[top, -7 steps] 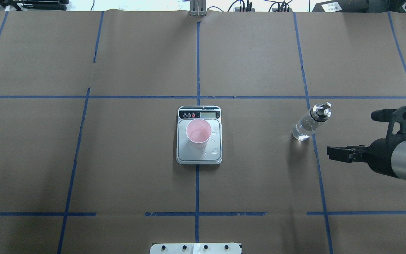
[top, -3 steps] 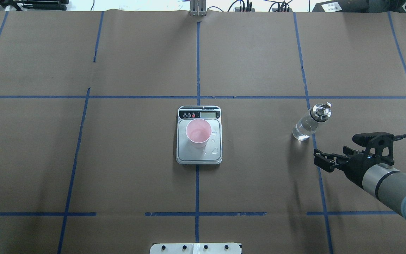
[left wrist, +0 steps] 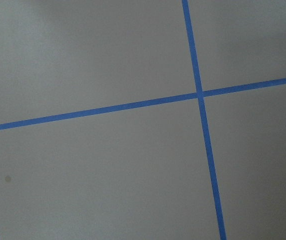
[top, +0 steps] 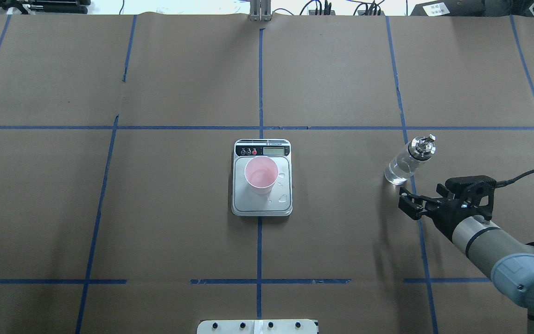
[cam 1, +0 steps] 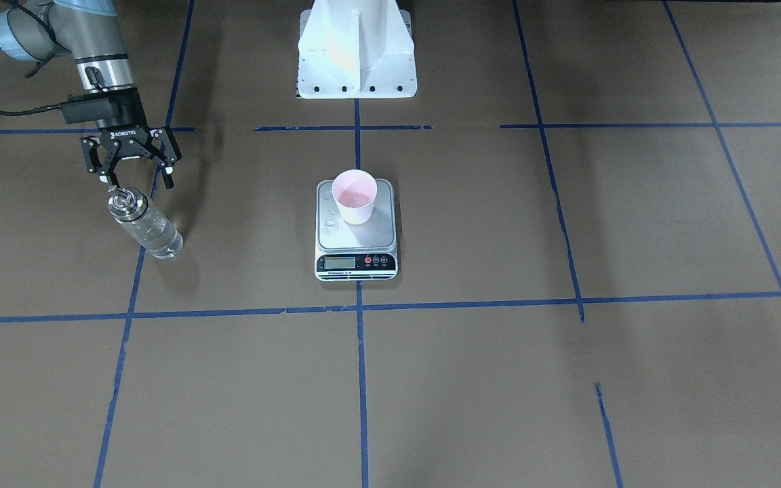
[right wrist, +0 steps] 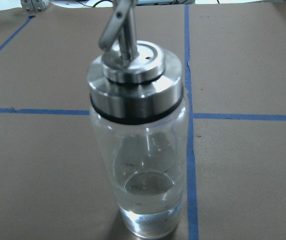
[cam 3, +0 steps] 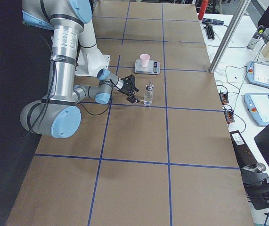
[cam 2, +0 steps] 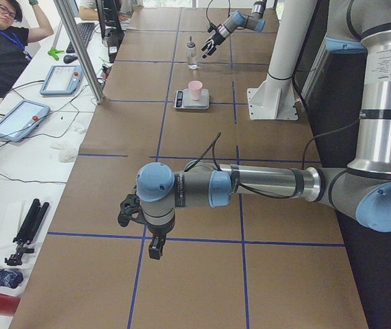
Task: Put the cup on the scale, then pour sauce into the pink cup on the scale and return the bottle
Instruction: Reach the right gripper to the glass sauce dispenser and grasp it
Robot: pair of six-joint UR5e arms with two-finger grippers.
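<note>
The pink cup is seen upright on the steel platform of the scale, towards its far half, near the display strip. A film of clear sauce appears to lie in it, and drops are seen on the platform just right of the cup.

The glass bottle stands upright on the brown paper table, well right of the scale and beside a blue tape line. It is not held. Only a shallow layer of liquid is visible at its bottom in the right wrist view.

Change over the last second: the right gripper has been swung in from the right edge towards the bottle and turned to face it. It is now just near-side of the bottle, still above the table, with no contact made out. The jaws are spread wide with nothing between them. Bottle, cup and scale have not moved.

Meaning for the task: cup placement is judged done. The approach reads as a reach for the bottle, so a grasp is likely next. Whether a pour has already been made cannot be settled. The spout and the narrow glass body call for a centred grip.

The left gripper is parked high at the table's far left. Its opening cannot be told.
</note>
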